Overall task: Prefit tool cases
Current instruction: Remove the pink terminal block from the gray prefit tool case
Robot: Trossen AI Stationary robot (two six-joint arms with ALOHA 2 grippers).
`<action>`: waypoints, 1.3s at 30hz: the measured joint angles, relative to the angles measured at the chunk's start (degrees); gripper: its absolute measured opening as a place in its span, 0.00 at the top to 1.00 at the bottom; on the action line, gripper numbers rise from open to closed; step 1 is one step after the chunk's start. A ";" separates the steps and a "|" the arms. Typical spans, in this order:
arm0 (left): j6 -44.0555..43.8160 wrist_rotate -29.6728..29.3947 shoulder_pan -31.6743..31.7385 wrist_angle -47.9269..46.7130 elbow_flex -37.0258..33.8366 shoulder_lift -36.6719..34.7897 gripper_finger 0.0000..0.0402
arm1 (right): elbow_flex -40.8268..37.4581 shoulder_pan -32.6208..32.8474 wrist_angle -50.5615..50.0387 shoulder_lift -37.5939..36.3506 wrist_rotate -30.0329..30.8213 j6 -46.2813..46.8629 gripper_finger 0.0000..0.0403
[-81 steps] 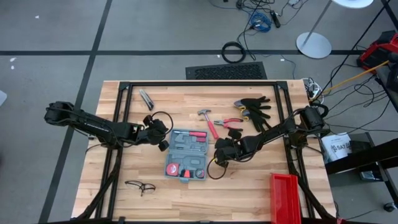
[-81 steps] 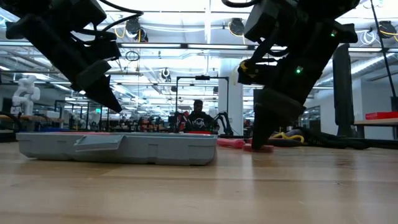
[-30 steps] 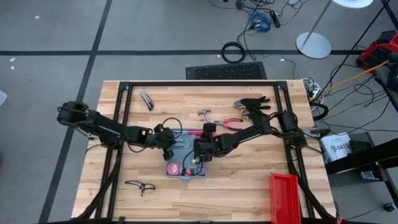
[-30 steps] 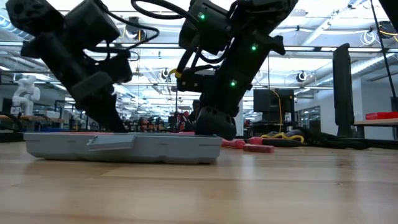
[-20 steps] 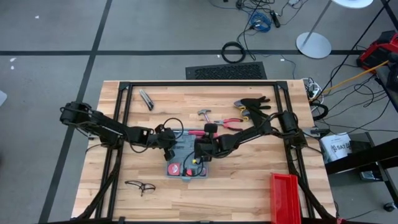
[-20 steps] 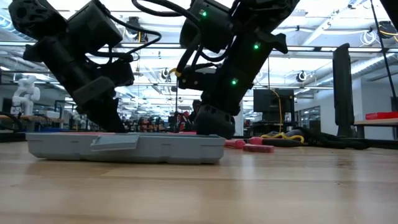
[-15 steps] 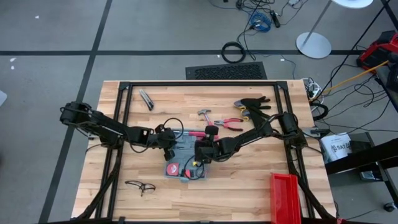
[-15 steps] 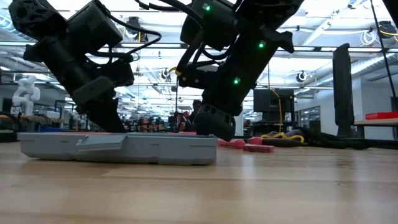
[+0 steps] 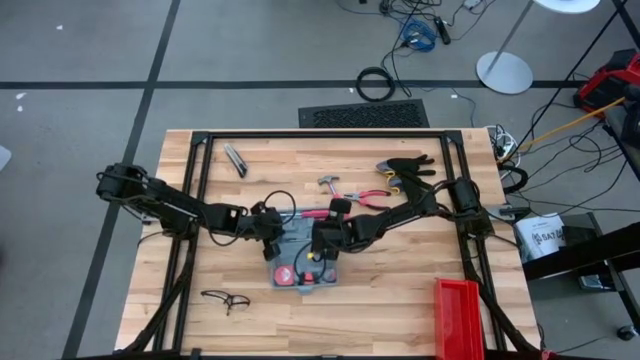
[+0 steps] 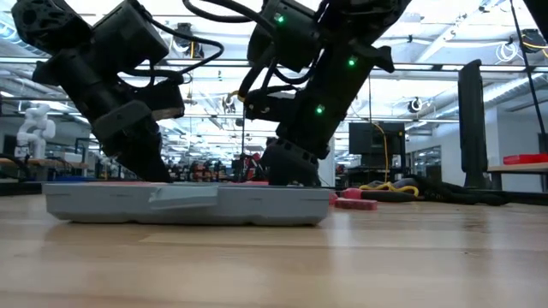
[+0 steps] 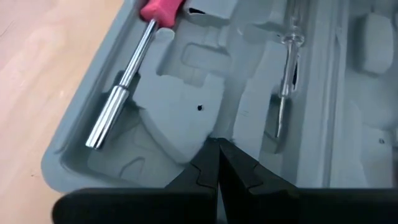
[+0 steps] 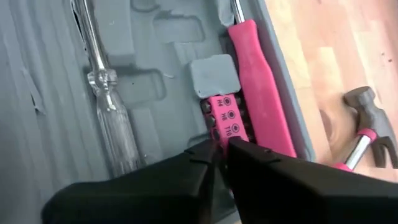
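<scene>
The open tool case (image 9: 300,255) is seen lying mid-surface (image 9: 400,290). Both the left pincer (image 11: 214,163) and the right pincer (image 12: 217,149) are held closed, empty, inside its tray.

bright overhead ceiling lights — wrist views softly blurred.

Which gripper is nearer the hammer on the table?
Right. The right gripper is over the case's hammer-side half, close to the hammer; the left gripper is at the case's far edge.
</scene>
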 joint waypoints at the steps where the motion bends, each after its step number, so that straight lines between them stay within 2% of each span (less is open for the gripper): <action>1: 0.02 0.05 0.01 0.00 0.00 0.00 0.98 | 0.00 -0.07 0.03 0.02 -0.24 -0.18 0.88; 5: 0.09 0.07 0.02 0.00 0.00 0.00 0.98 | -0.04 -0.12 0.48 0.11 1.05 0.28 0.85; 10: 0.15 0.15 0.02 -0.12 0.00 0.00 0.98 | -0.15 -0.12 1.95 0.20 4.63 -0.44 0.98; 21: 1.56 0.24 0.02 -0.05 0.00 -0.09 0.98 | -0.25 0.37 2.37 -0.10 6.16 1.56 1.00; 24: 1.62 2.36 -0.09 -0.05 0.02 -2.51 0.98 | -0.40 0.86 1.78 -1.09 5.66 1.59 1.00; 32: 3.40 2.46 -0.09 0.87 0.57 -10.13 0.99 | -0.28 1.00 1.89 -2.58 6.13 1.63 1.00; 36: 3.17 2.66 -0.04 1.33 0.57 -7.70 0.99 | -0.28 1.02 1.05 -2.58 6.27 2.43 1.00; 39: 2.37 2.65 -0.02 5.14 0.57 -3.76 0.99 | -0.28 1.04 0.32 -2.60 6.29 3.05 1.00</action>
